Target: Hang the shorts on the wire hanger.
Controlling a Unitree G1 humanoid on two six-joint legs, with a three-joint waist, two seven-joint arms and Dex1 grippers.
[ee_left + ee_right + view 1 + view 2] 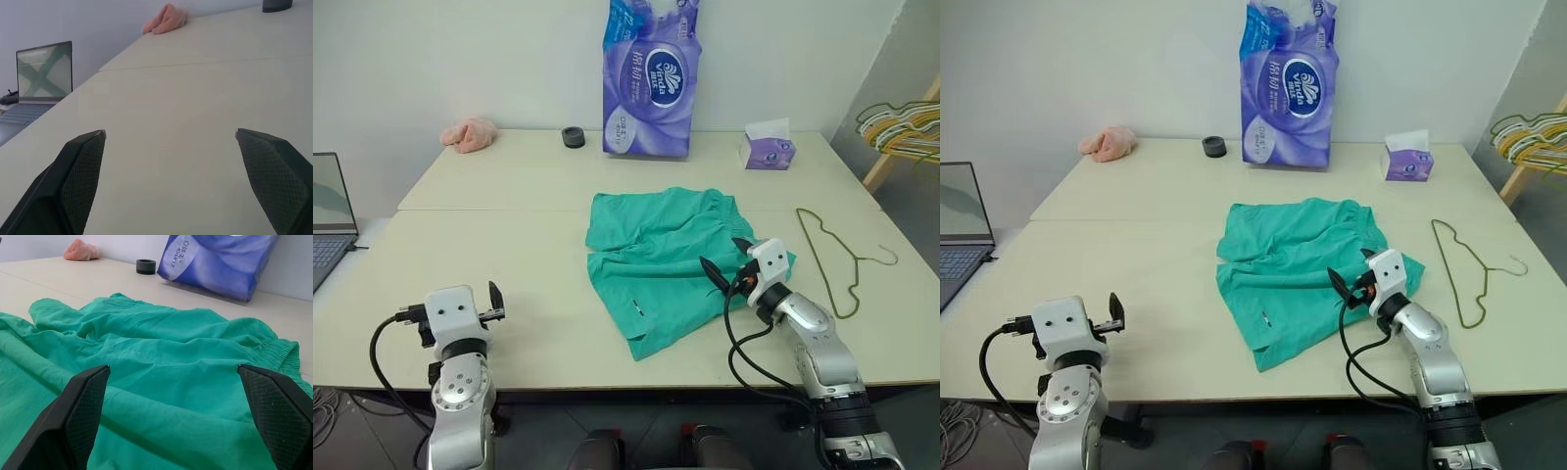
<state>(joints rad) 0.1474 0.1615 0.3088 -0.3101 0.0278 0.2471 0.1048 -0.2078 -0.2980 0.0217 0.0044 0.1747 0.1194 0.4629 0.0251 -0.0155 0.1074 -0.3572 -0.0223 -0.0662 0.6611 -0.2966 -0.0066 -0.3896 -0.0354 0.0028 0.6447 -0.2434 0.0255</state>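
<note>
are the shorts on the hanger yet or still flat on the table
Not hung: the shorts lie rumpled on the table, apart from the wire hanger beside them.

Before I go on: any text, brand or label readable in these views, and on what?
"Vinda": oval logo on the purple tissue pack.
Other print on that pack: too small to read.
Tissue box: print unreadable.
Tag on the shorts: too small to read.
</note>
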